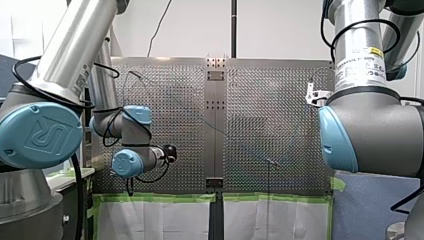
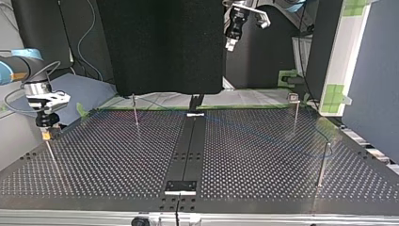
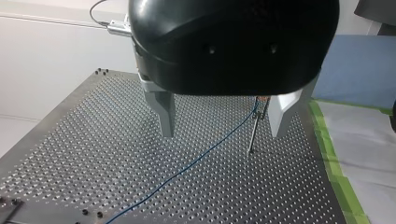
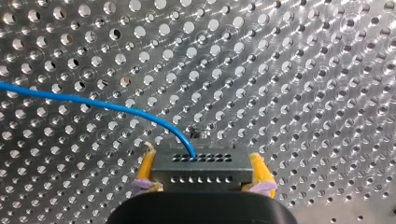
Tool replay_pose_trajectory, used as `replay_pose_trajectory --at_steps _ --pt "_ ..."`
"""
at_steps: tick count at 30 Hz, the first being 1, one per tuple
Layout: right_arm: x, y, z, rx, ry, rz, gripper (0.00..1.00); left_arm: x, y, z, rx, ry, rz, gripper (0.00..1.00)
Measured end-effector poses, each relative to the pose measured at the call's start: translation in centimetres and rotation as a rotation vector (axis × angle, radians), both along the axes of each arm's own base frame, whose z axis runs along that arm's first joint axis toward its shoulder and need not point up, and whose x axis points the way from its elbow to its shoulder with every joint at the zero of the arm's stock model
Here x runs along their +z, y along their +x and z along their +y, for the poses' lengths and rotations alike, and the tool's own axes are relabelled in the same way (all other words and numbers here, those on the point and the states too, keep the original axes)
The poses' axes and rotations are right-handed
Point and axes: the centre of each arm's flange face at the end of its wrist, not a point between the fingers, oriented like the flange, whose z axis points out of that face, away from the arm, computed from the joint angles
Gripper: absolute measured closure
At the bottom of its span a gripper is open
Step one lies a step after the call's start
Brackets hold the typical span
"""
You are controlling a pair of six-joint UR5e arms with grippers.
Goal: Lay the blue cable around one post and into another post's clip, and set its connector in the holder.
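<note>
Blue cable (image 4: 93,102), its connector (image 4: 201,163) tight in my right gripper (image 4: 203,176); my left gripper (image 3: 222,133) with jaws apart.

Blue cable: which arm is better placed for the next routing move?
Right. My right hand is shut on the connector, with the blue cable running out of it. My left hand is open and empty, raised over the table, so it would first have to grasp something.

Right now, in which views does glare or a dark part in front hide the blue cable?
Right wrist view: the blue cable stands out, though the perforated table glints around its holes. Left wrist view: cable plain, but my left gripper has a black body that hides the far table. Front and top views: only a faint line.
</note>
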Motion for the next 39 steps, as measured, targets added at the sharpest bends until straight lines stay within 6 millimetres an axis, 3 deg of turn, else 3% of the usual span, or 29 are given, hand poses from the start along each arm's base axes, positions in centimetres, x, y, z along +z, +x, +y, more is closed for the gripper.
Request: replay_pose_trajectory --at_steps 27,28,29,30,32,33,34,39 --pt "0.00 0.01 0.01 0.000 0.000 0.000 1.00 0.02 0.15 -0.06 0.001 0.002 0.001 0.00" --pt "0.00 0.01 0.00 0.000 0.000 0.000 0.97 0.02 0.16 -0.07 0.001 0.003 0.002 0.00" --pt "0.00 0.01 0.00 0.000 0.000 0.000 0.62 0.02 0.18 -0.08 0.001 0.003 0.002 0.00" --pt "0.00 0.01 0.00 0.000 0.000 0.000 0.62 0.03 0.20 -0.10 0.001 0.003 0.002 0.00" --pt "0.00 0.01 0.00 0.000 0.000 0.000 0.13 0.03 0.22 -0.11 0.001 0.003 0.002 0.00" --pt "0.10 0.01 0.00 0.000 -0.002 0.000 0.13 0.04 0.24 -0.12 0.001 0.003 0.002 0.00" --pt "0.26 0.02 0.01 0.000 -0.005 0.000 0.00 0.04 0.25 -0.12 0.001 0.003 0.002 0.00" --pt "0.42 0.02 0.07 0.000 -0.007 0.000 0.00 0.04 0.27 -0.14 0.001 0.004 0.001 0.00"
